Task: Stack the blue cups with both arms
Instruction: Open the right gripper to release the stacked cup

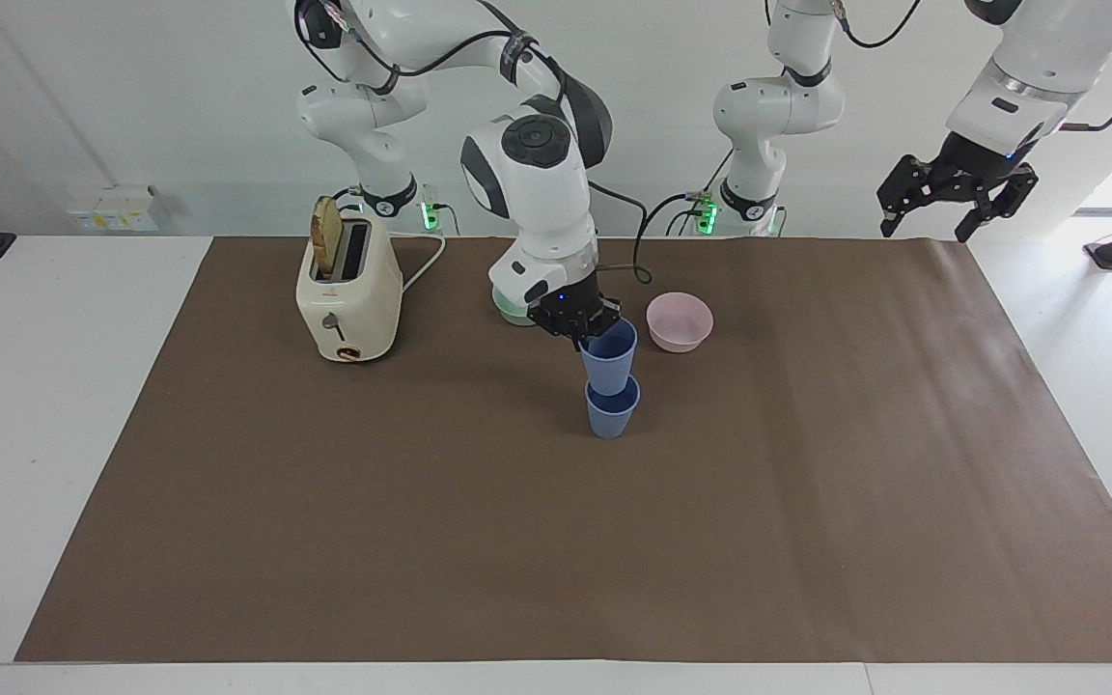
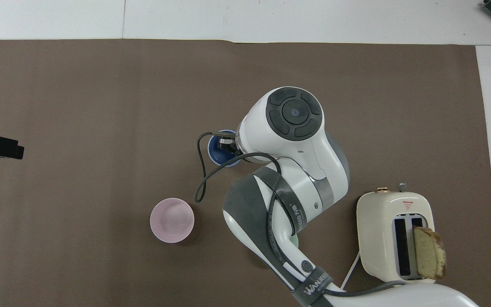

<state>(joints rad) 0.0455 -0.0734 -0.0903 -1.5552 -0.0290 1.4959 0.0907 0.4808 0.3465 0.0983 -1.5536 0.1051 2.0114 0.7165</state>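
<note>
So the right end effector is clamped on the rim of the top cup, whose base sits in the mouth of the bottom cup, standing on the brown mat mid-desk. Nearer the robots there's a pink bowl just beside it, a green bowl mostly hidden by the arm, and a toaster with bread. Left end effector waits up over the mat's corner, fingers spread, holding nothing.
</note>
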